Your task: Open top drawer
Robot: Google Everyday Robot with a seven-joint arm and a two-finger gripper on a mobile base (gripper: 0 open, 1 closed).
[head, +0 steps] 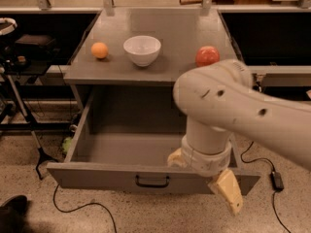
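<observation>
The top drawer (97,177) of the grey cabinet stands pulled far out, and its deep inside is bare. Its black bar handle (152,181) shows at the centre of the front panel. My gripper (202,184) hangs over the drawer's front right part, just right of the handle and off it. Its tan fingers (227,192) are spread apart with nothing between them. My large white arm covers the drawer's right side and part of the cabinet top.
On the cabinet top (170,28) sit an orange (99,50), a white bowl (142,50) and a red apple (208,56). A black stand (29,130) is at the left. Cables and a black adapter (277,180) lie on the floor.
</observation>
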